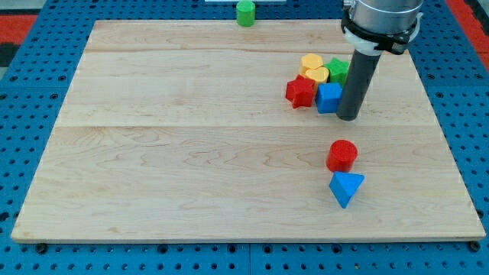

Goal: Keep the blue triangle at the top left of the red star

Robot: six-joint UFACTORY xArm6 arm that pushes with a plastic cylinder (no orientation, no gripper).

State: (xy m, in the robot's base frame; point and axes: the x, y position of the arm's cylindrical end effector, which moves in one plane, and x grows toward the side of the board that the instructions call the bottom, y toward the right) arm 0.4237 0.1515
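Note:
The red star [301, 91] lies right of the board's middle, near the view's top. The blue triangle [346, 187] lies well below it, toward the view's bottom right, just under a red cylinder [341, 155]. My tip [348, 117] rests on the board right beside a blue cube [329, 98], on its right side. The blue cube touches the red star's right side. The tip is far above the blue triangle.
Two yellow blocks [313, 67] and a green block [338, 70] cluster above the red star and blue cube. A green cylinder [245, 13] sits at the board's top edge. The wooden board [191, 153] lies on a blue pegboard table.

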